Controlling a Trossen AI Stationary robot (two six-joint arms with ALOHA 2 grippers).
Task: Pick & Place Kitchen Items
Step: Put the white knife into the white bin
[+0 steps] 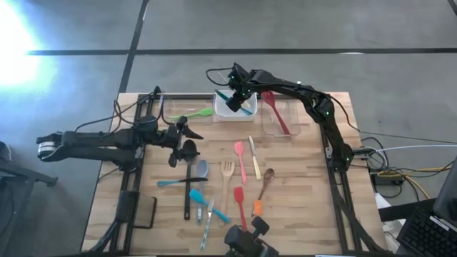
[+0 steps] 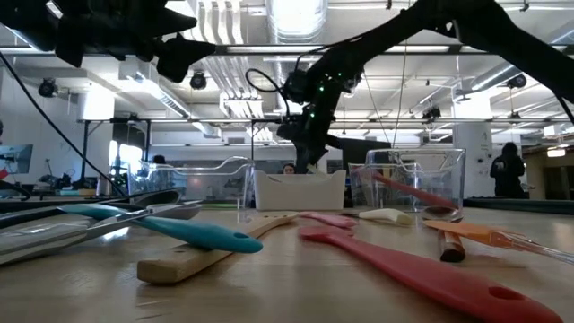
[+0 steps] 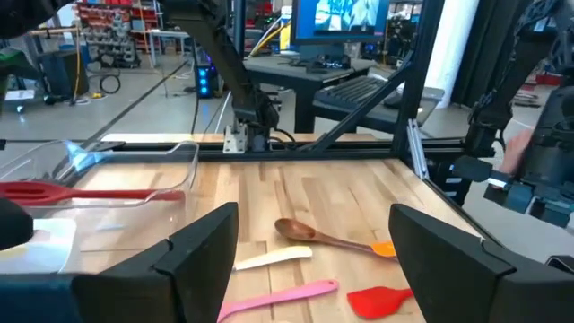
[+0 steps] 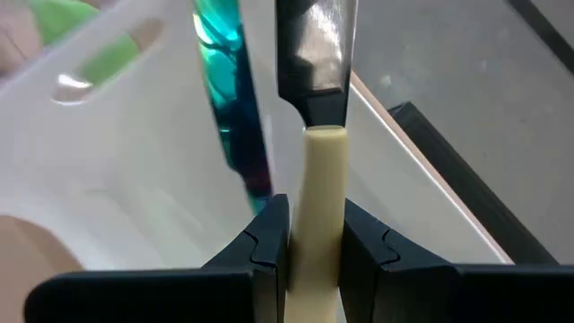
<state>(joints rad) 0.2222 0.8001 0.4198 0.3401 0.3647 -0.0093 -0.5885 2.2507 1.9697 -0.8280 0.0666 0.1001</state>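
Observation:
My right gripper hangs over the white tub at the table's far side, shut on a utensil with a cream handle and a metal blade. A teal utensil lies in that tub. My left gripper is open and empty, above the table at left of centre, near the black ladle. Several utensils lie flat on the table: a wooden fork, a pink spatula, a wooden spoon and a red spatula. My right gripper pinches the cream handle between its two fingers, which come from above. The utensil runs on along the fingers, its metal blade leading toward the white tub. It is lifted clear of the table.
A clear tub beside the white one holds a red spatula. Another clear tub at the far left holds a green spatula. More utensils, teal and orange among them, lie near the table's front edge.

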